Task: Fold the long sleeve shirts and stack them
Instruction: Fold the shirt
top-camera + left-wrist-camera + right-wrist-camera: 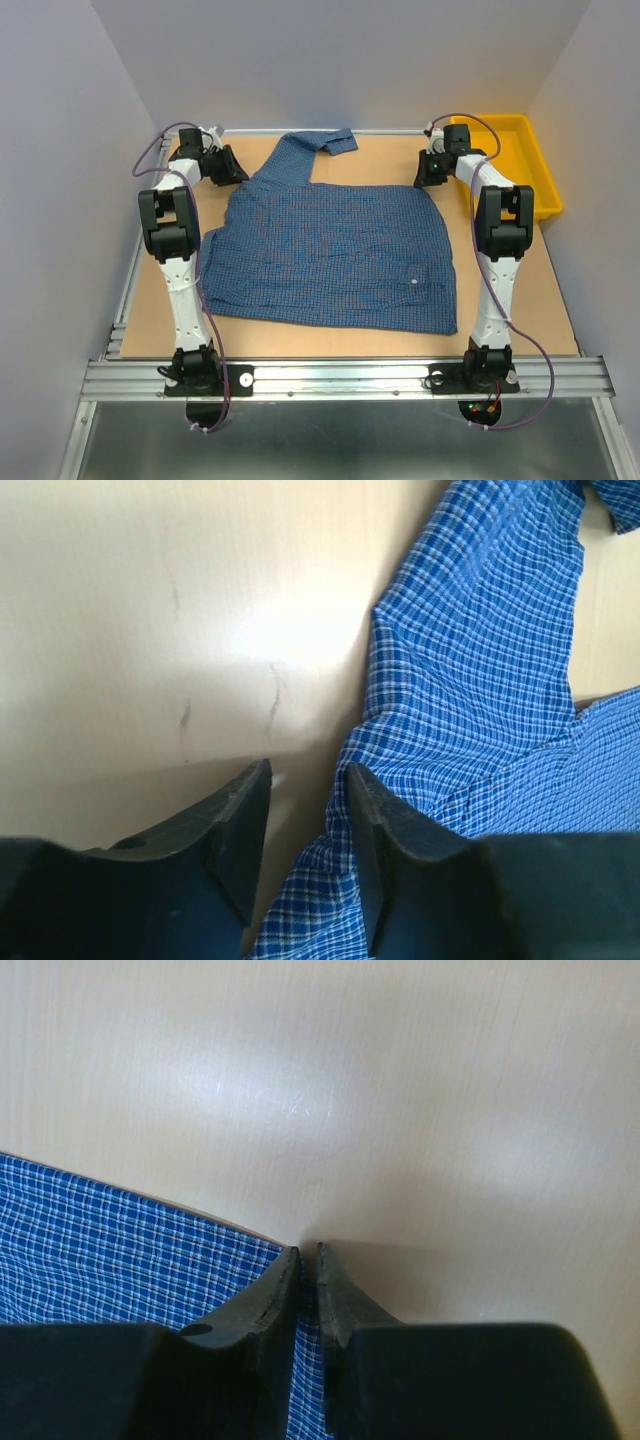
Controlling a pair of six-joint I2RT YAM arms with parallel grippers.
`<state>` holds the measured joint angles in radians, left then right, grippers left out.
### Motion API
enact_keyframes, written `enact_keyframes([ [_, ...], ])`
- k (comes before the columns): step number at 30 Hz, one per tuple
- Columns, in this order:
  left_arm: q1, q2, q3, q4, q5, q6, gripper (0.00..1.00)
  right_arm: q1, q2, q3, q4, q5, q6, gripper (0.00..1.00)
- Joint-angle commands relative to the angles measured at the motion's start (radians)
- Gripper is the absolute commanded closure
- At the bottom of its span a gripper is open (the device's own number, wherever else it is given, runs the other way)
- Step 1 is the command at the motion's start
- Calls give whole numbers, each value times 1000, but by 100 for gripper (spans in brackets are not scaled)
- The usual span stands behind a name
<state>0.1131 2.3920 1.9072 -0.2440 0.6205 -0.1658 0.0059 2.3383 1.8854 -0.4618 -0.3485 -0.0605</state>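
1 blue check shirt (335, 250), flat. 1 yellow bin (515, 160). L gripper (306, 770): jaws apart, astride cloth edge. R gripper (308, 1250): pinching cloth edge.

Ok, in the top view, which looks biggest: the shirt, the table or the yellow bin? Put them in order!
Largest to smallest:
1. table
2. shirt
3. bin
None of them look close in size.

shirt (335, 250) is spread flat on table (520, 320) | sleeve (335, 142) is extended rearward | bin (545, 180) is placed at right rear, on table
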Motion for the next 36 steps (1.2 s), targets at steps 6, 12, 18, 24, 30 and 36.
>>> enact_keyframes([
  [6, 7, 6, 24, -9, 64, 32, 83, -1, -8, 6, 3, 19, -13, 90],
  [12, -3, -28, -20, 12, 82, 12, 63, -1, -16, 12, 3, 14, -9, 90],
  [18, 48, -59, -91, 92, 36, -144, 32, -1, -19, 4, 3, 14, -9, 90],
  [24, 60, -85, -112, 173, 203, -184, 27, -1, -16, -5, 3, 17, -2, 90],
  [30, 13, -80, -99, 111, 208, -97, 27, -1, -16, -6, 3, 19, 2, 90],
  [36, -10, -44, -80, 38, 162, -40, 34, -1, -22, -9, 3, 20, 1, 90],
])
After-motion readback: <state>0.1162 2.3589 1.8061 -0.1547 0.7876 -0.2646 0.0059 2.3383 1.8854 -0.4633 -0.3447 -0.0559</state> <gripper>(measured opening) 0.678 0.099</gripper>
